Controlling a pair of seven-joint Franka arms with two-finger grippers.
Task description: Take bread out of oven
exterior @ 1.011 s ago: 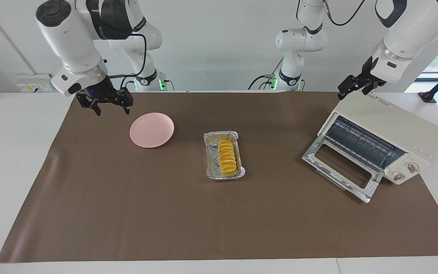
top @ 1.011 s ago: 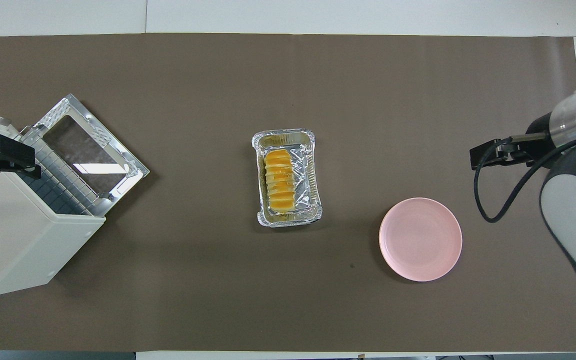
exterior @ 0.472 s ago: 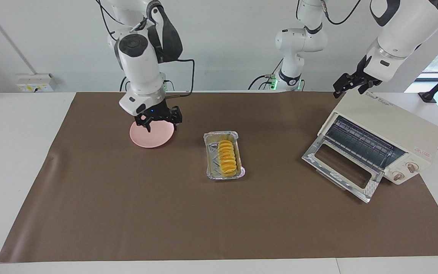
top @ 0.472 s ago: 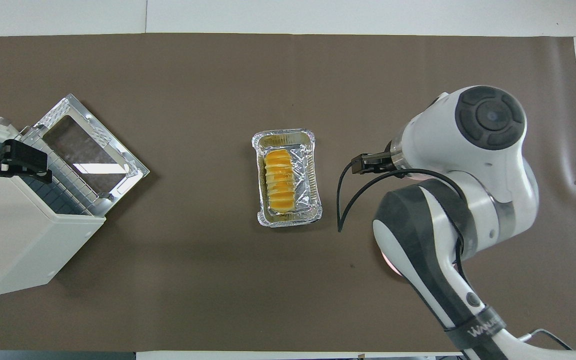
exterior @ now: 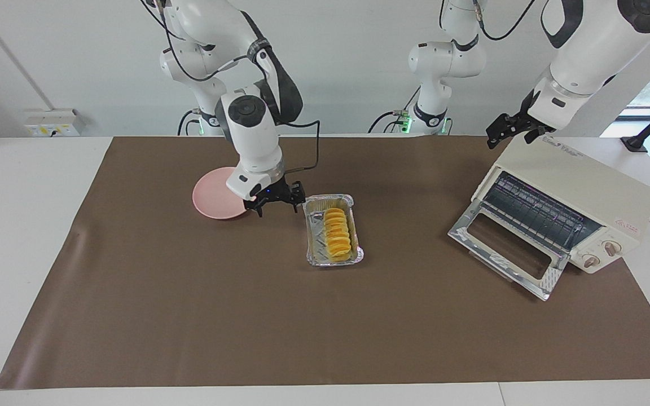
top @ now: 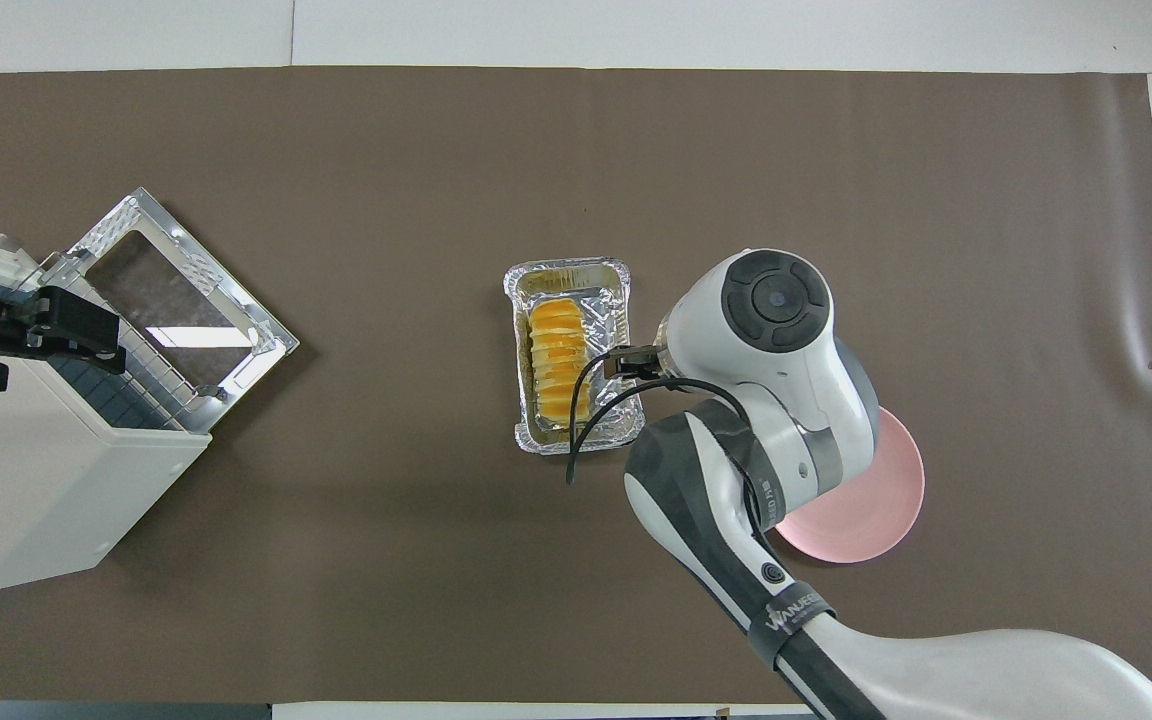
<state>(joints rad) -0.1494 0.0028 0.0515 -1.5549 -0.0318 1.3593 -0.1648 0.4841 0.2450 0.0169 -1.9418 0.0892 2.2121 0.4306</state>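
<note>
Pink plate (exterior: 219,198) sits just beside the right gripper (exterior: 275,205), toward the right arm's end of the table. Right gripper hangs low over the brown mat (exterior: 189,316), in the gap between plate and foil tray (exterior: 355,207), jaws spread wide, nothing between them. Foil tray starts right at the jaws' tray-side finger, apparently not touching. Bread (exterior: 337,234) lies lengthwise in the tray, already out of the oven (exterior: 579,186), a bit off from the jaws toward the left arm's end.

Step in hand, as I judge it: right gripper closing in on the bread or tray. To do it well: centre the jaws over the loaf, turn the wrist so the fingers straddle its short width, not its length. Come straight down, keep fingertips clear of the foil rim since foil crumples and drags. Pinch mid-loaf, gently; the ridged slices look soft and may split. Lift vertical before carrying toward the plate.

Oven stands well apart from the right jaws at the left arm's end, door (exterior: 508,251) dropped open, rack looks bare. Left gripper (exterior: 506,128) waits over the oven's top corner, jaws open and empty, clear of the casing.
</note>
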